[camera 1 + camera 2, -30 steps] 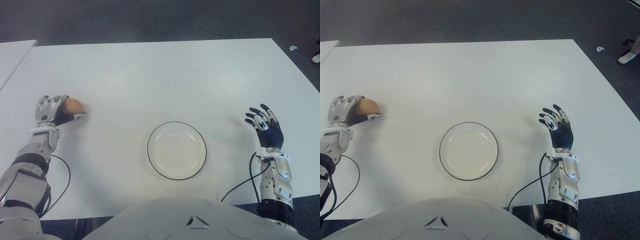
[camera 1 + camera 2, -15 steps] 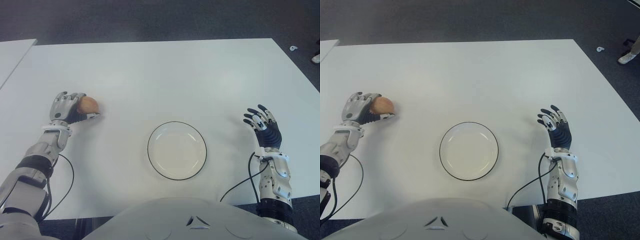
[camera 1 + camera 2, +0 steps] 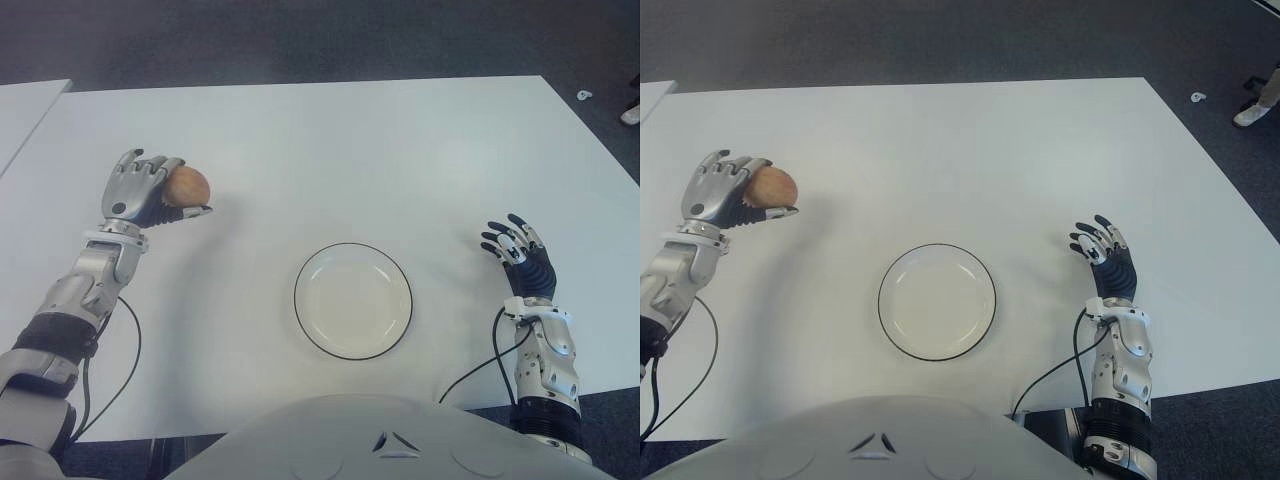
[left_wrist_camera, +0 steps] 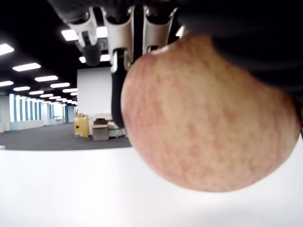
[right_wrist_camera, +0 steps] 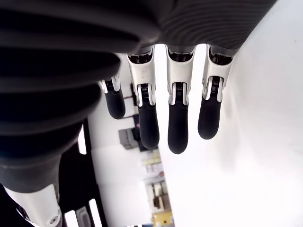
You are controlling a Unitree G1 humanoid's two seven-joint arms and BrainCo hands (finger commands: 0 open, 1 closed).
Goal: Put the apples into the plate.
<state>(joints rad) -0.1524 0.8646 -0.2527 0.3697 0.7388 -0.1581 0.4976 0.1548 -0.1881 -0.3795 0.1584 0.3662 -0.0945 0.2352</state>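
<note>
Left of the plate (image 3: 353, 300), the left hand (image 3: 140, 190) gripped an apple (image 3: 186, 186); the right hand (image 3: 520, 255) showed right, fingers spread, empty.

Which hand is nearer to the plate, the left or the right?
Right. The open right hand shows just right of the plate; the left hand, holding the apple, is farther, up-left.

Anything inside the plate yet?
Nothing: the plate shows bare inside its black rim. The one apple in view sits in the left hand. The table under the plate is bare.
</note>
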